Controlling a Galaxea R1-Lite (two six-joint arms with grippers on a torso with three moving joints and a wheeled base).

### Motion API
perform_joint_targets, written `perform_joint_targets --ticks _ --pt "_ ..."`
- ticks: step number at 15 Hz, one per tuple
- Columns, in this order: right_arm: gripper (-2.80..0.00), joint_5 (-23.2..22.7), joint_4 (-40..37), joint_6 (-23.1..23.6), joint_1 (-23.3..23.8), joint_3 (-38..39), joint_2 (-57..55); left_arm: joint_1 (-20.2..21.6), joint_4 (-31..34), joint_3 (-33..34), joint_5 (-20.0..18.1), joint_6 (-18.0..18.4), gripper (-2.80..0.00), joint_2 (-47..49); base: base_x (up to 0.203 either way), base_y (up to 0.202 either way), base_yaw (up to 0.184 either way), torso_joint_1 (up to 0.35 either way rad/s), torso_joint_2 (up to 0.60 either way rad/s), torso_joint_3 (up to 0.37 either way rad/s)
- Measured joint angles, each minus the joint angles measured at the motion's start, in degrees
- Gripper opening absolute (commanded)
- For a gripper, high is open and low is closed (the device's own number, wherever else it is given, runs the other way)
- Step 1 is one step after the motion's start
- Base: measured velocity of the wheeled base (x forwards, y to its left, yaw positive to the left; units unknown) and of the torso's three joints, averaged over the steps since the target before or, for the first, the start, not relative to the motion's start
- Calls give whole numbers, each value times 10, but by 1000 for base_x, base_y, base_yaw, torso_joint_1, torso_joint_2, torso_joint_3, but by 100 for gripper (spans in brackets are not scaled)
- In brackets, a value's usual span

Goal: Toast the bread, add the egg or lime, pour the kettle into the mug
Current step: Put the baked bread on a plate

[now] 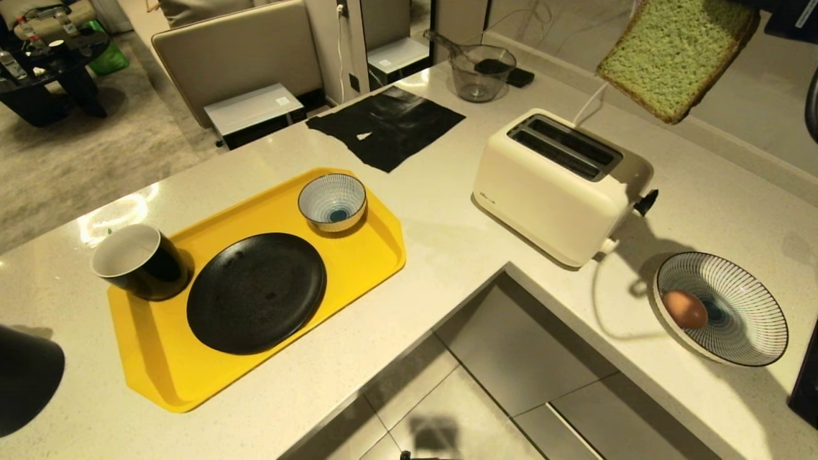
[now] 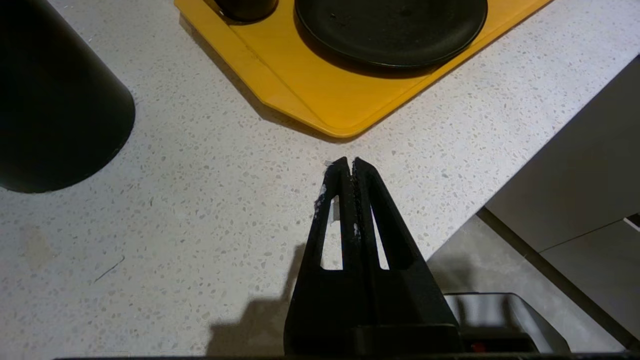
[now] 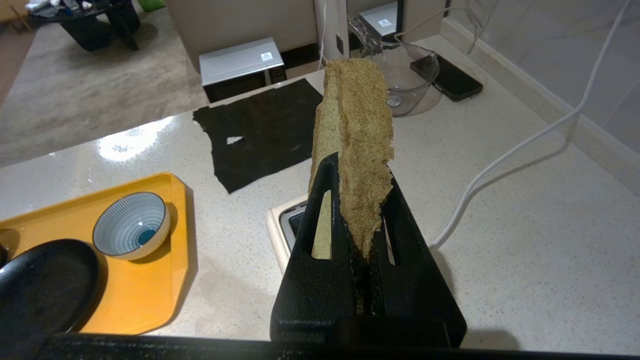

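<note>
Right gripper [image 3: 357, 165] holds the bread [image 1: 674, 54] in the air, above and beyond the toaster [image 1: 559, 185].

In the head view the green-faced slice hangs tilted at the upper right of the frame, clear of the cream toaster's two slots at centre right; the right wrist view shows the black fingers clamped on the slice's crust edge. The left gripper [image 2: 348, 165] hovers pressed together and empty over the speckled counter [image 2: 190, 240], near the corner of the yellow tray [image 1: 358, 255]. On that tray, left of centre, stand the black mug [image 1: 137, 262], a black plate [image 1: 255, 292] and a small striped bowl [image 1: 332, 201]. One egg [image 1: 684, 309] lies in a larger striped bowl [image 1: 741, 319] at lower right. The kettle [image 1: 25, 377] shows only as a dark shape at the lower left edge.
</note>
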State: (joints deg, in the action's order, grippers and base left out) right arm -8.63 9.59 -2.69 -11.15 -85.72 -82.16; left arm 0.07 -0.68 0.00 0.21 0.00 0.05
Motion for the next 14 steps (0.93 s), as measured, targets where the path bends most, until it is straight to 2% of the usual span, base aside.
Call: perform_joint_targets --ticks 6,14 --pt "-280 0 -1 -1 0 -1 3 1 0 0 0 0 -280 0 -166 0 -1 -3 -1 5" --pt "-280 11 1 -4 0 -6 -2 1 0 0 0 0 -280 0 0 0 0 0 0 0"
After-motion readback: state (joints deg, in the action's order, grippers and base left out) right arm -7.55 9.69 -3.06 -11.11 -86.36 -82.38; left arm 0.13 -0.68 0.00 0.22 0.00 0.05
